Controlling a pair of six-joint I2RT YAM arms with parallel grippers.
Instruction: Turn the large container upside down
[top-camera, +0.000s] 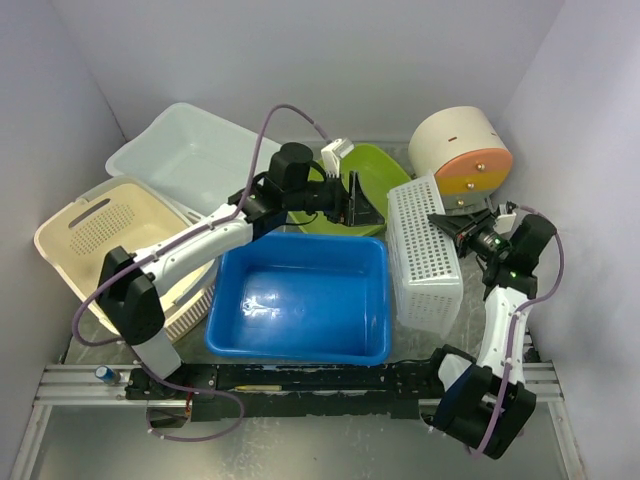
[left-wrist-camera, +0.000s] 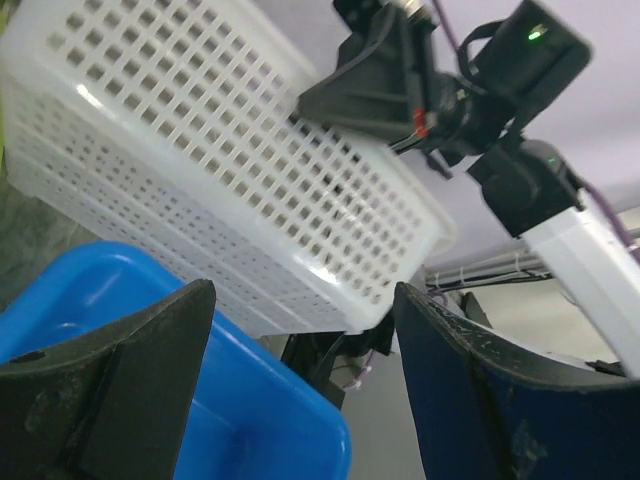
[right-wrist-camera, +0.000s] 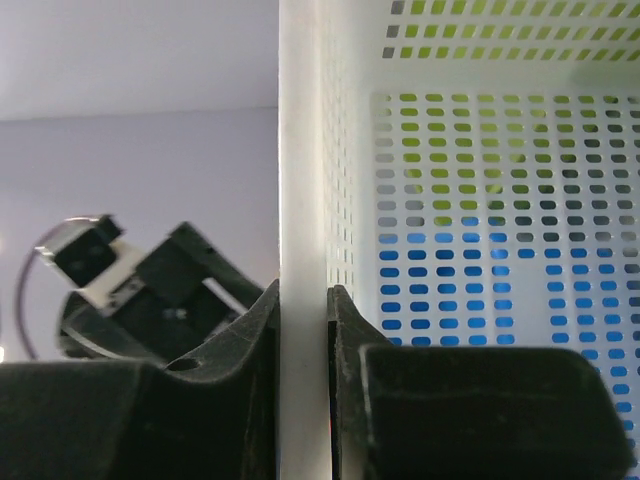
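Beside blue tub (top-camera: 300, 300) | white basket (top-camera: 425, 255) on its side | right gripper (top-camera: 445, 227) clamps its rim | left gripper (top-camera: 366, 205) wide

We find the tub (top-camera: 298, 300) front and centre, the basket (top-camera: 425, 260) on its side just right of it. Behind them lie the bowl (top-camera: 385, 165) and the drum (top-camera: 455, 140); at left sits the strainer (top-camera: 95, 230), the bin (top-camera: 185, 155) behind it.

We see pale lilac walls (top-camera: 300, 50) beyond the left fingers (top-camera: 365, 205) and closing in on both sides of them, evenly lit with no hard shadows. Below them lies a grey counter (top-camera: 330, 448), with a metal rail (top-camera: 80, 378) along its near edge.
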